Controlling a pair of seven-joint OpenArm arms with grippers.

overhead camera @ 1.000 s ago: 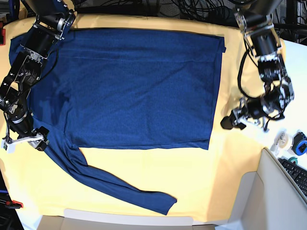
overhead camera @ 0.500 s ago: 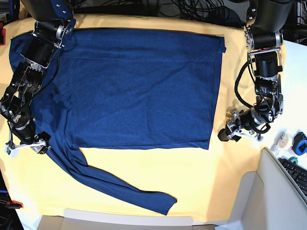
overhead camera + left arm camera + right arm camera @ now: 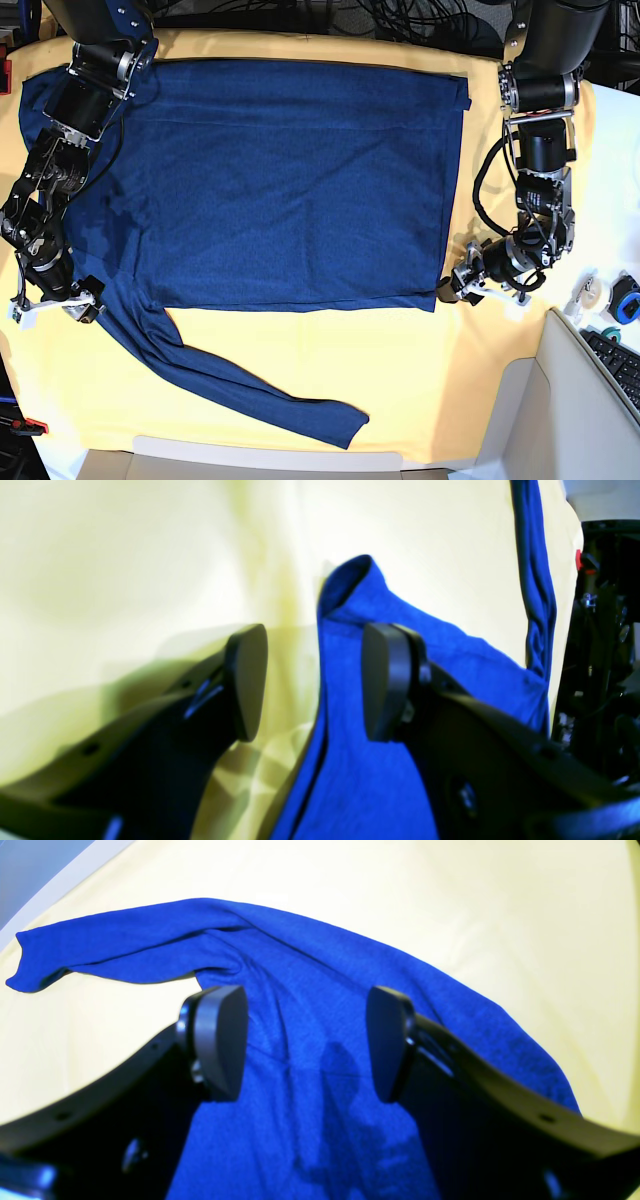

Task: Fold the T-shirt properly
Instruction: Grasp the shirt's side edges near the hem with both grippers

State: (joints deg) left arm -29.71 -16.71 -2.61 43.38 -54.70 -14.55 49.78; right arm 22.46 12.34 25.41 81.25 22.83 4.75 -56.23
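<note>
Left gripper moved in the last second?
Yes. In the base view the left gripper has swung inward to the T-shirt's lower hem corner; it was farther out over the yellow cloth.

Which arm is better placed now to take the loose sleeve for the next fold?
The right gripper: its open jaws stand at the shoulder where the sleeve starts. The left gripper is at the hem corner.
</note>
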